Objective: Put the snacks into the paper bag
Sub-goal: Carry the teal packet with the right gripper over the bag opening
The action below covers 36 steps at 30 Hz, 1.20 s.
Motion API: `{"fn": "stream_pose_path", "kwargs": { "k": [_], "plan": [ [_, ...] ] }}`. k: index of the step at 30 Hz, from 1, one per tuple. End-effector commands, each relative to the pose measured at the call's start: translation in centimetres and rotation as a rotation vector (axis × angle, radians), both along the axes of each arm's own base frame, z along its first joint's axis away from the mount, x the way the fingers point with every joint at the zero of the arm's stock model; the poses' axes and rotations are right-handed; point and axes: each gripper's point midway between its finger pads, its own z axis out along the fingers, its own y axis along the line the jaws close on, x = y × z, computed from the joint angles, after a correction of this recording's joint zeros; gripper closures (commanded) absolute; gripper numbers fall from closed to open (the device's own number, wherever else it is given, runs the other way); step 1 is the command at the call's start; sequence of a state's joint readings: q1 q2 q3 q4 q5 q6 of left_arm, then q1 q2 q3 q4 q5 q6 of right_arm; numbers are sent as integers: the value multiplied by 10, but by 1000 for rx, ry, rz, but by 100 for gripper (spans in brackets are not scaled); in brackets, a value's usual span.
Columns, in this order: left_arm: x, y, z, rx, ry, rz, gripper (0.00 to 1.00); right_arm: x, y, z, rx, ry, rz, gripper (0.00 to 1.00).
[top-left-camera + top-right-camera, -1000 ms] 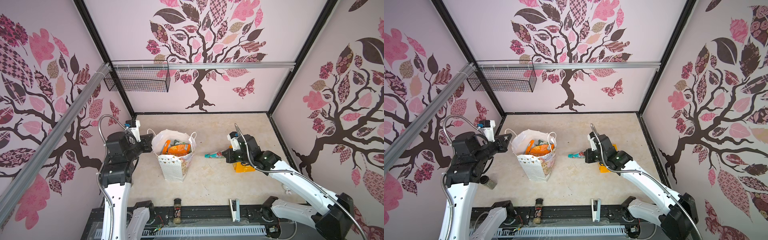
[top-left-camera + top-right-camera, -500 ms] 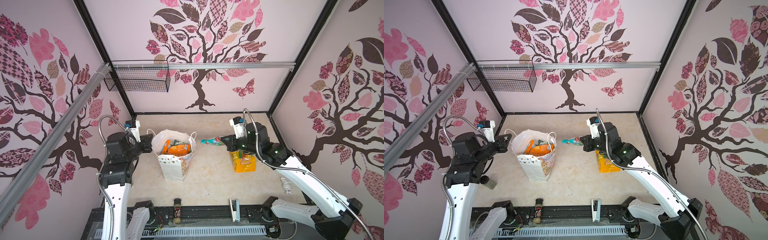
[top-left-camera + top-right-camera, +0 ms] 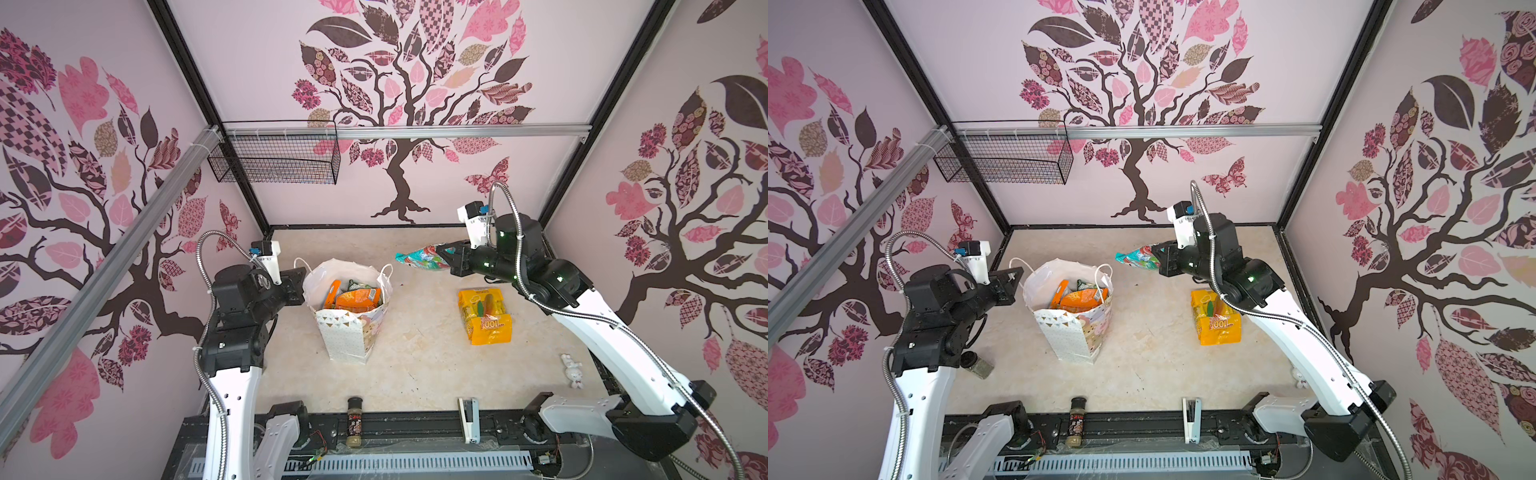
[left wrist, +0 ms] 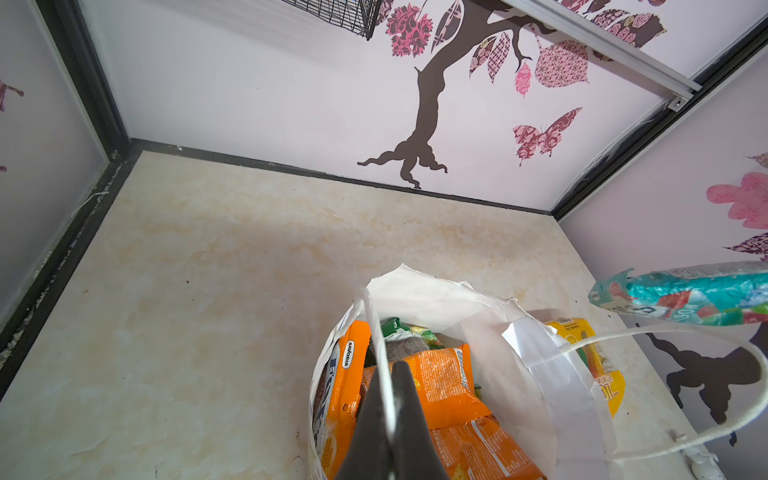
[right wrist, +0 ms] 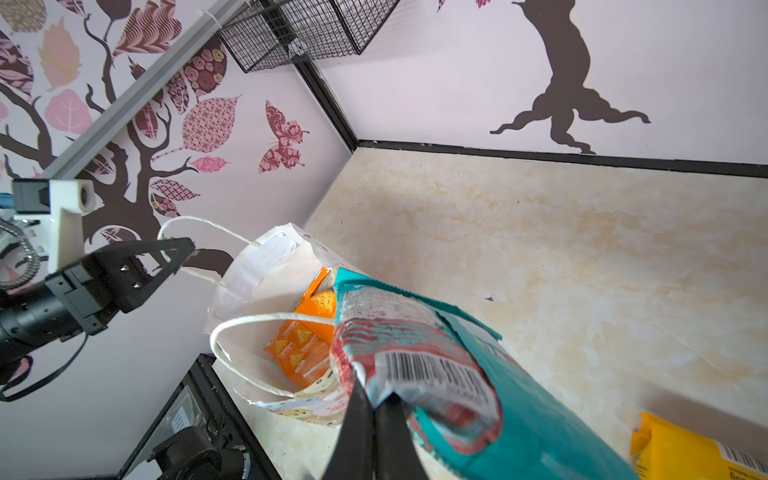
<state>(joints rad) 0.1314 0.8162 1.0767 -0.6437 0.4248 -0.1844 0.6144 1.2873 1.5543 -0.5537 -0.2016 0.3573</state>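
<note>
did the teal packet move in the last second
Yes. Held in the right gripper, the teal packet has gone up and back, away from the yellow packet on the table, slightly nearer the paper bag.

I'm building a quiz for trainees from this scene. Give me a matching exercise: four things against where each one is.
Things:
1. teal packet
2. yellow packet
3. orange packet
4. spice jar

Places:
a. inside the paper bag
b. by the front rail
c. held aloft by the right gripper
d. flat on the table

Pairs: 1-c, 2-d, 3-a, 4-b
</note>
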Motion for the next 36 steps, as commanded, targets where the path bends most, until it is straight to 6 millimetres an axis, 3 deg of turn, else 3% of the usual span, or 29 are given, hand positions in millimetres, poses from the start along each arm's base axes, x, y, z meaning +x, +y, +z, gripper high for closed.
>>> {"fn": "stream_pose_path", "kwargs": {
  "k": [1,10,24,27,36],
  "plan": [
    [-1,0,-3,7,-12,-4,100,-1,8,36,20,-70,39,100],
    [0,-1,-4,0,-10,-10,100,1,19,85,46,-148,60,100],
    [1,-1,-6,-5,2,-9,100,-25,87,132,34,-232,230,100],
    [0,-1,-6,-4,2,-9,100,-28,100,132,45,-233,258,100],
    [0,0,-4,-7,-7,-1,100,-59,158,93,-45,-190,347,100]
  ]
}}
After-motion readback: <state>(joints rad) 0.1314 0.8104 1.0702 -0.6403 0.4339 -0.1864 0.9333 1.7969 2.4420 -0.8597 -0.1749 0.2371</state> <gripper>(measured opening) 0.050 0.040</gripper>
